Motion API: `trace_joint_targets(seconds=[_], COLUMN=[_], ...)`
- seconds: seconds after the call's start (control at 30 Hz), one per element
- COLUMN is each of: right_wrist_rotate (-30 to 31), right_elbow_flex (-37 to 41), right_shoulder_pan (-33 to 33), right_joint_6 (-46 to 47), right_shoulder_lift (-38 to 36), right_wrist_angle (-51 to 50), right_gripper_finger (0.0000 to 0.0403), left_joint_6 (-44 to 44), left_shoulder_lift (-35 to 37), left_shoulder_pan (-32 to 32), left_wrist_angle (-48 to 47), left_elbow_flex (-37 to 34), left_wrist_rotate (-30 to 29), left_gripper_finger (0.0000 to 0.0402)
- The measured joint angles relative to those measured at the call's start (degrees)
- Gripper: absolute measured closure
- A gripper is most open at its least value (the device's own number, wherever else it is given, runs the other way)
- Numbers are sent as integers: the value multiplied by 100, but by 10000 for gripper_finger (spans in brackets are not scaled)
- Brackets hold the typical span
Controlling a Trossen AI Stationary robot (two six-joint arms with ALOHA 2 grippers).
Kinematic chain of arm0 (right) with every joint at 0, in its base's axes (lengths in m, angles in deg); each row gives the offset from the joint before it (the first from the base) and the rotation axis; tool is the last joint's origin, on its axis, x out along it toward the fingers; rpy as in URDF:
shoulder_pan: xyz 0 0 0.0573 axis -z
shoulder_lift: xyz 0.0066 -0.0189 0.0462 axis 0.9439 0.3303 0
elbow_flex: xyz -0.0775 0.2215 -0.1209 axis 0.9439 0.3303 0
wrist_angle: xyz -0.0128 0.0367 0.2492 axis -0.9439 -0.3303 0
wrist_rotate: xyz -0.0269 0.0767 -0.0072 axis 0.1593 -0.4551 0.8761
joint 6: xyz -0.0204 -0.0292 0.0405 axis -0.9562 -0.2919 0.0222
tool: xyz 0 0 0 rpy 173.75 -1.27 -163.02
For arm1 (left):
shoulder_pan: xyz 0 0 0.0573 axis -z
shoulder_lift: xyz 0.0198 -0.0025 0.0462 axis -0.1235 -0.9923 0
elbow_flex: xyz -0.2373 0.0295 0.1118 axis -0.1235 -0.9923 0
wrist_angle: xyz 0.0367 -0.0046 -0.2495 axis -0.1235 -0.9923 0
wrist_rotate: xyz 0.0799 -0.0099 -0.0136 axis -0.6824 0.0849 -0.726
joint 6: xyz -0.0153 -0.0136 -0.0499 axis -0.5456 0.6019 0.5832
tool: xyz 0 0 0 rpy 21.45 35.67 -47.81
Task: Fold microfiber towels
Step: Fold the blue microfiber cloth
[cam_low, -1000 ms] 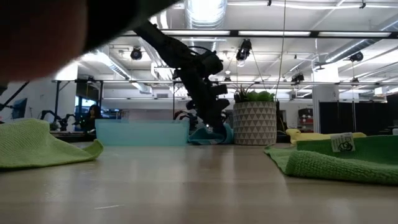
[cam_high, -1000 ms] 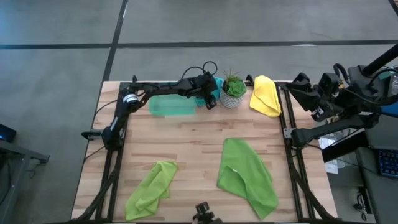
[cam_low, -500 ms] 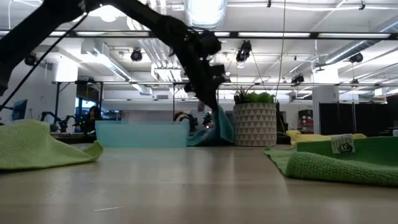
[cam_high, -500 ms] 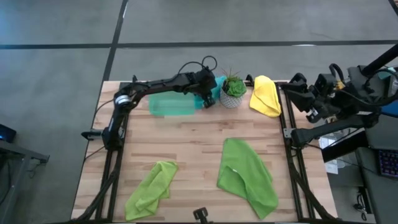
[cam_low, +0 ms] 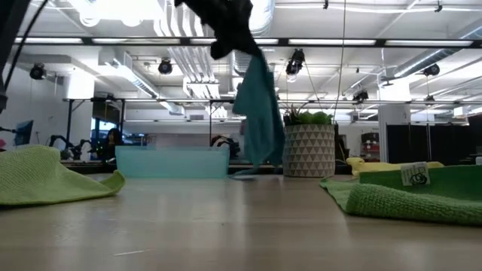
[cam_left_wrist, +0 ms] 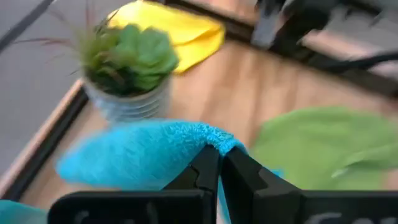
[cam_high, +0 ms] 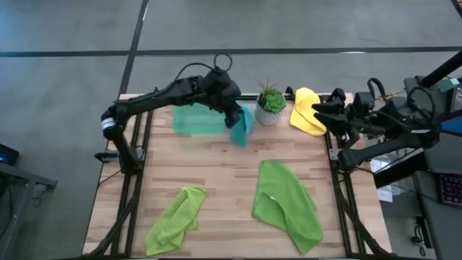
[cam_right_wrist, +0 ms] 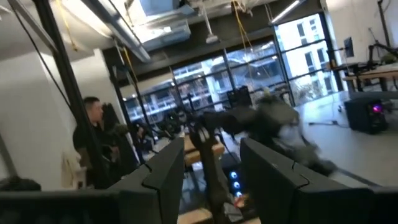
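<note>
Since folding needs open tabletop (cam_high: pixel 216 155), left gripper (cam_high: pixel 235 115) clenched on teal towel (cam_high: pixel 242 124), hanging clear between green tray (cam_high: pixel 196 121) and potted plant (cam_high: pixel 271 105), far side. Right gripper (cam_high: pixel 322 108) released, moving inward at right edge by yellow towel (cam_high: pixel 306 112).

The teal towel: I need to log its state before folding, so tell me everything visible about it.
The teal towel is a soft, fuzzy cloth, pinched at one bunched edge by the shut left gripper. It hangs limp and crumpled in the air, its lowest tip at or just above the table in the low view. It hangs between the tray and the plant.
</note>
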Motion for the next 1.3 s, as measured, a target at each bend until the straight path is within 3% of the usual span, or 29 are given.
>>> trace_joint_targets(seconds=[0.17, 0.3, 0.63, 0.77, 0.97, 1.13, 1.3], right_wrist_rotate=[-2, -23, 169, 894, 2743, 3376, 4586], right_elbow_flex=[0, 28, -360, -835, -1672, -2179, -2587], right_shoulder_pan=[-2, -2, -65, -263, -659, -833, -881], right_joint_6=[33, 8, -613, -1159, -2550, -3359, -3892], right_shoulder_lift=[36, 342, 1740, 2345, 3189, 3838, 4429], right_wrist_angle=[-772, -1264, -1092, -1102, -1193, -1217, -1211], right_gripper_finger=[250, 250, 246, 219, 180, 177, 191], left_joint_6=[1044, 1850, 2774, 3245, 3500, 3659, 3669], left_shoulder_lift=[489, 673, 735, 735, 739, 744, 744], left_shoulder_pan=[366, 685, 1154, 1193, 1182, 1188, 1184], left_wrist_angle=[19, 397, 1571, 1959, 3001, 3434, 3515], left_elbow_flex=[-19, -30, -30, -33, -33, -31, -30], left_wrist_rotate=[51, -319, -1340, -1787, -1875, -1865, -1640], left_gripper_finger=[401, 401, 402, 402, 402, 402, 402])
